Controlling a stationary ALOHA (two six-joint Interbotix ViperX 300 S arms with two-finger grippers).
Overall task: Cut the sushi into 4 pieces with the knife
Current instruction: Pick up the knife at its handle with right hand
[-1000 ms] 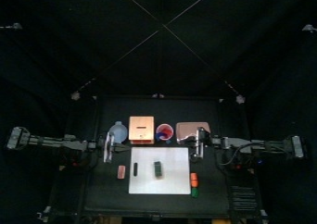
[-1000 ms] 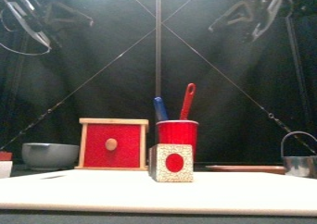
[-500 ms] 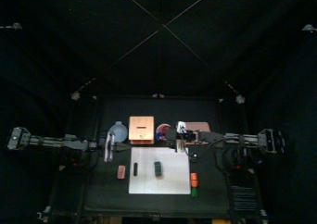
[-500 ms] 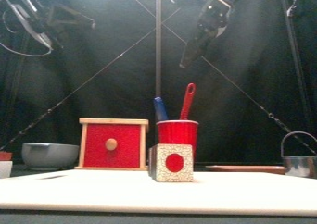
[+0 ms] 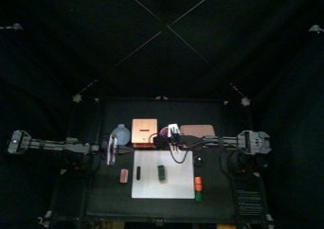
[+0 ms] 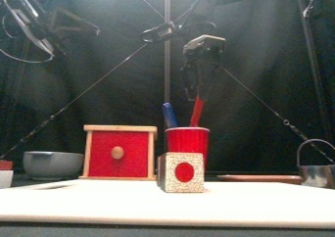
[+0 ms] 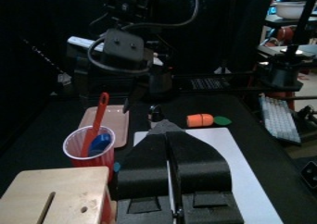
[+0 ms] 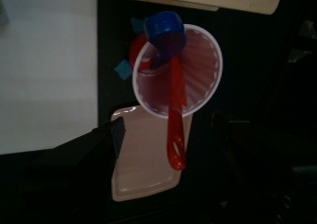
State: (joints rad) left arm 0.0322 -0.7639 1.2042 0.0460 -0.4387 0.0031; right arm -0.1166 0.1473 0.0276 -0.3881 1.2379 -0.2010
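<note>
at the far left a small red toy (image 5: 124, 175) lies on the table just off the left edge of the board (image 5: 181, 161). the bowl (image 6: 53, 164) sits at the back left. the left gripper (image 7: 170, 137) hangs high in front of it, jaws pressed together and holding nothing. the box (image 6: 120, 153) stands just right of the bowl, its red drawer front facing forward. just right of the box is the cup (image 6: 187, 140), with the blue knife (image 6: 169, 115) and the red knife (image 6: 198, 112) standing in it, handles up. the right gripper (image 6: 193, 90) hangs over the cup, pointing down, jaws spread wide. in its wrist view the red knife's handle end lies in the gap between them, and i cannot tell whether either jaw touches it. the sushi (image 5: 164, 170) lies as one roll on the board, at about the board's middle, in front of the cup and apart from both grippers. the tray (image 5: 199, 132) lies flat to the right of the cup. an orange toy (image 5: 199, 183) and a green toy (image 5: 200, 196) lie near the board's right front corner. the cutter (image 6: 315, 170) is at the far right.
</note>
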